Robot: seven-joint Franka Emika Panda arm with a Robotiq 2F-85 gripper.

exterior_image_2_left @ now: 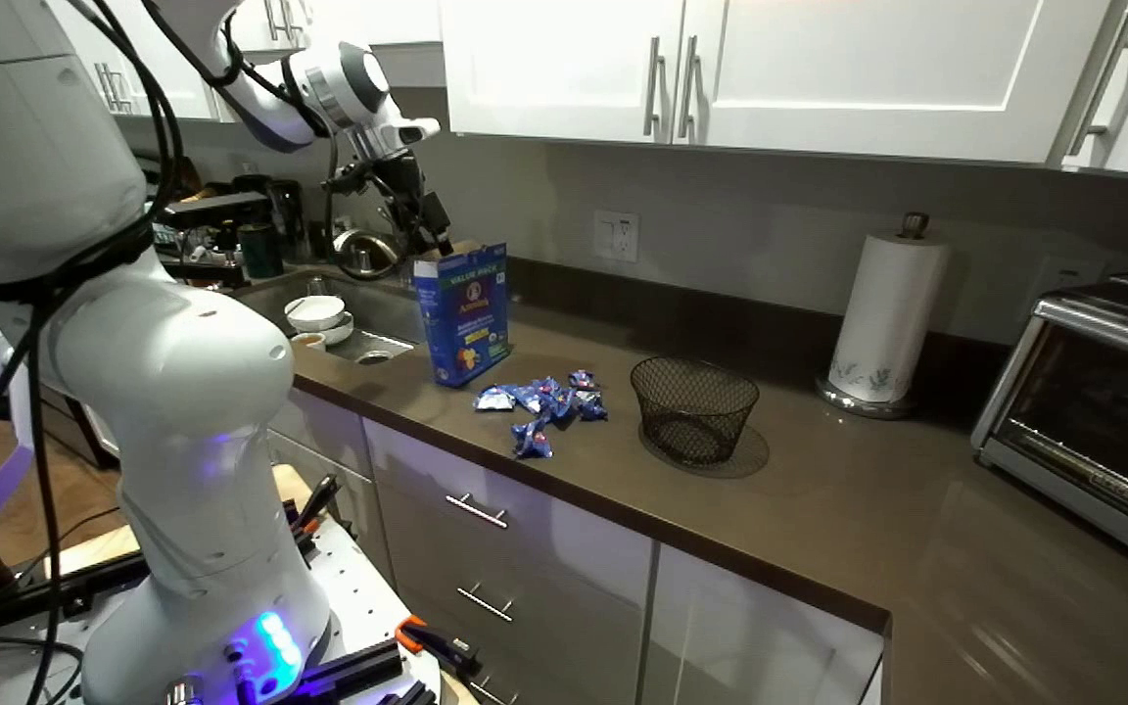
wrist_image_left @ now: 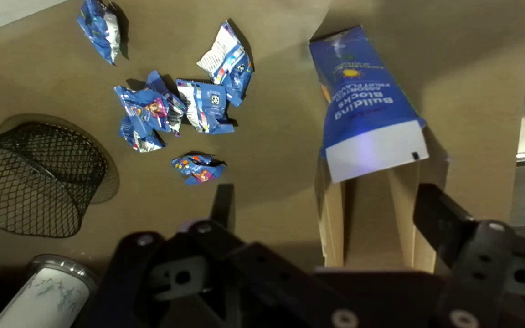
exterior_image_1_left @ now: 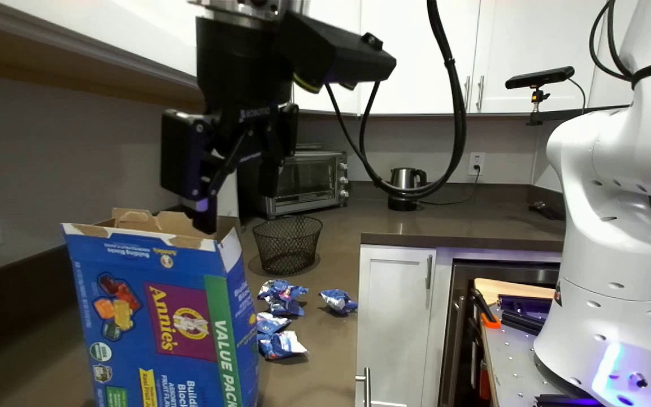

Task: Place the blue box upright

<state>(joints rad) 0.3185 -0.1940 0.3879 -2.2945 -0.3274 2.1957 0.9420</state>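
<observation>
The blue box [exterior_image_1_left: 156,316] stands on the counter with its open end up and brown flaps showing. It also stands in an exterior view [exterior_image_2_left: 471,318], by the sink. In the wrist view the box [wrist_image_left: 362,91] shows its blue narrow side, a white flap and the brown inside. My gripper [wrist_image_left: 326,193] is open, its fingers wide apart, with the box opening between them, nearer the right finger. In both exterior views the gripper [exterior_image_1_left: 238,198] [exterior_image_2_left: 435,235] is at the box's top. One fingertip overlaps the opening; I cannot tell if it is inside.
Several small blue-white snack packets [exterior_image_2_left: 544,397] [wrist_image_left: 153,107] lie beside the box. A black wire basket [exterior_image_2_left: 696,411] stands past them. A paper towel roll [exterior_image_2_left: 887,318] and toaster oven [exterior_image_1_left: 308,181] are farther along. The sink [exterior_image_2_left: 378,308] holds white bowls. Upper cabinets [exterior_image_2_left: 564,69] hang above the counter.
</observation>
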